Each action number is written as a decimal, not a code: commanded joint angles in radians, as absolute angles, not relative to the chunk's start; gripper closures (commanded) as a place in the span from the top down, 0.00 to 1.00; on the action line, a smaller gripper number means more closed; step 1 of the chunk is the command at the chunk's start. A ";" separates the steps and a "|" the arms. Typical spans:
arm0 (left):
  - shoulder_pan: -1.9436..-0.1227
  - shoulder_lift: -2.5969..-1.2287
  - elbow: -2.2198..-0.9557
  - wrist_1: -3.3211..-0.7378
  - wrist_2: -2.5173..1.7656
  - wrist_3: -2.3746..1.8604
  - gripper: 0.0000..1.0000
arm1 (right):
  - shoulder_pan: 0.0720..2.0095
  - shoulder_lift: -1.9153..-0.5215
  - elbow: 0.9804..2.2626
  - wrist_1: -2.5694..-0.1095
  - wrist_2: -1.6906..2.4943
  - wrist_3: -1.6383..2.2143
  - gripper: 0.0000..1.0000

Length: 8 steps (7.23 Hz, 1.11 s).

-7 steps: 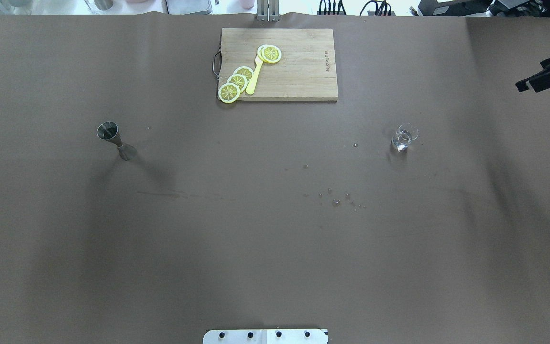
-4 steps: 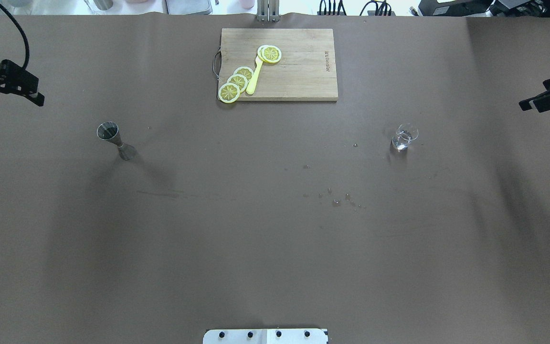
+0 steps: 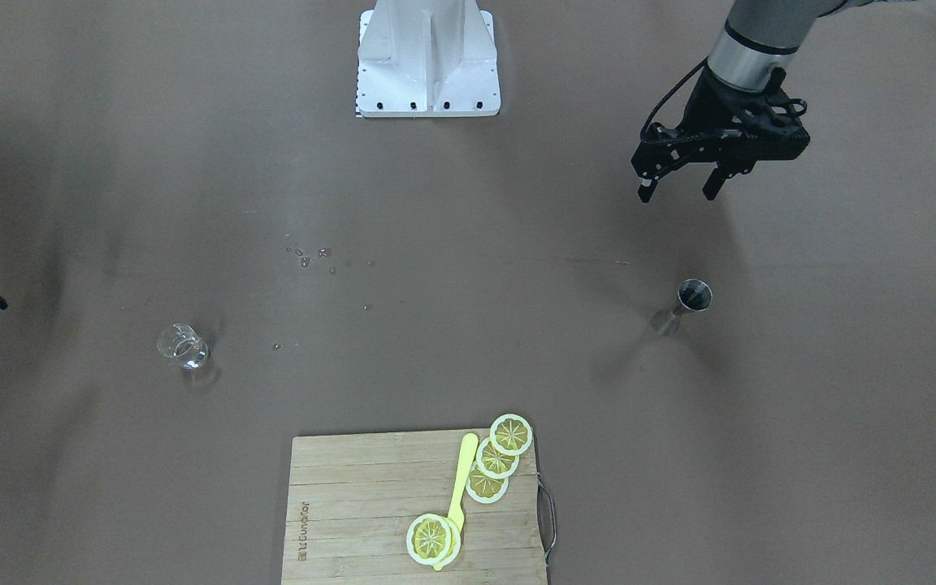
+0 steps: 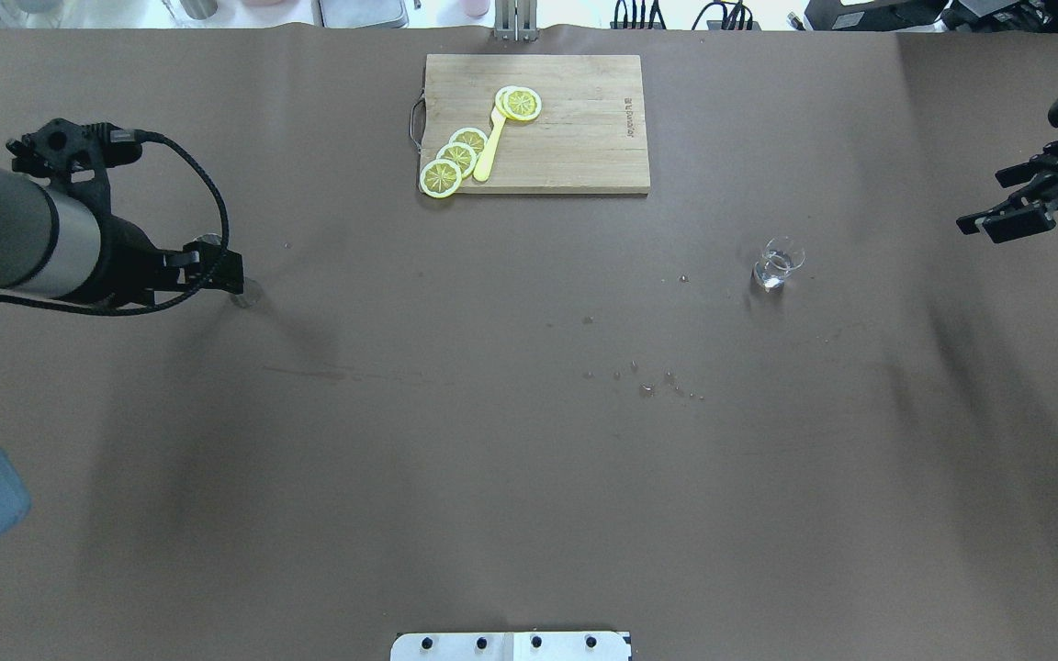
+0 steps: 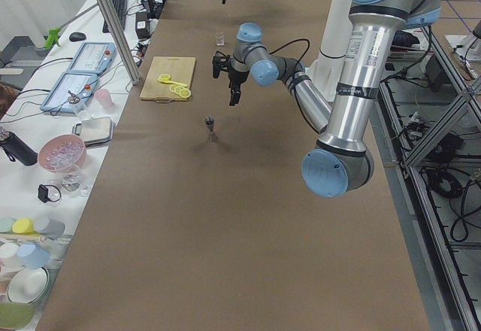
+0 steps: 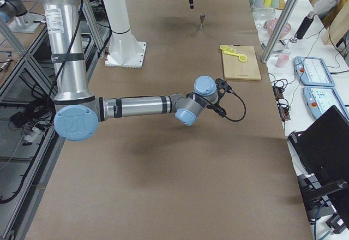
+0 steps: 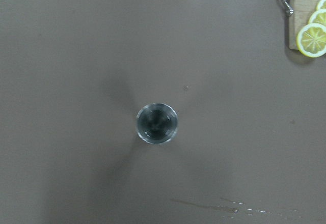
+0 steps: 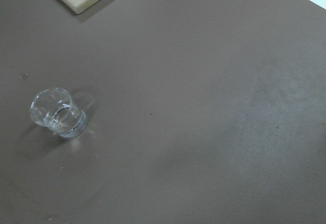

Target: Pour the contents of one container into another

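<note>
Under the left gripper (image 3: 677,195), jaws wide apart and empty, stands the steel jigger (image 3: 693,296). Well ahead of the right gripper (image 4: 979,200), jaws likewise spread and empty, stands the glass cup (image 4: 778,264); straddle its wall below the lip before closing.

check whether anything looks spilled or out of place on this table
Yes: small droplets lie scattered on the table cover, nearer the robot than the clear glass cup, which suggests a spill. One lemon slice overhangs a corner of the cutting board. The cup and steel jigger both stand upright.
</note>
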<state>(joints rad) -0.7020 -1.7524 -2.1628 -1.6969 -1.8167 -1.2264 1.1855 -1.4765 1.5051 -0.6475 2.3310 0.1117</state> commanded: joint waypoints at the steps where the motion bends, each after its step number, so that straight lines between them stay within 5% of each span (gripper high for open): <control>1: -0.579 -1.566 -2.189 -1.941 -1.552 -1.266 0.99 | 1.114 -1.477 1.445 -0.461 2.335 0.101 0.99; 3: -0.501 -1.490 -2.177 -2.026 -1.363 -1.262 0.98 | 1.062 -1.473 1.370 -0.292 2.332 0.085 0.99; 5: -0.327 -1.509 -2.123 -2.034 -1.008 -1.275 0.97 | 1.031 -1.428 1.330 -0.253 2.332 0.007 0.99; 8: -0.296 -1.584 -1.949 -2.213 -0.837 -1.288 0.97 | 1.017 -1.301 1.165 -0.151 2.361 0.001 0.99</control>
<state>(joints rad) -0.3074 -1.5515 -2.0300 -2.1407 -0.9200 -1.2825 1.0197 -1.3466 1.2436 -0.2136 2.3490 -0.0008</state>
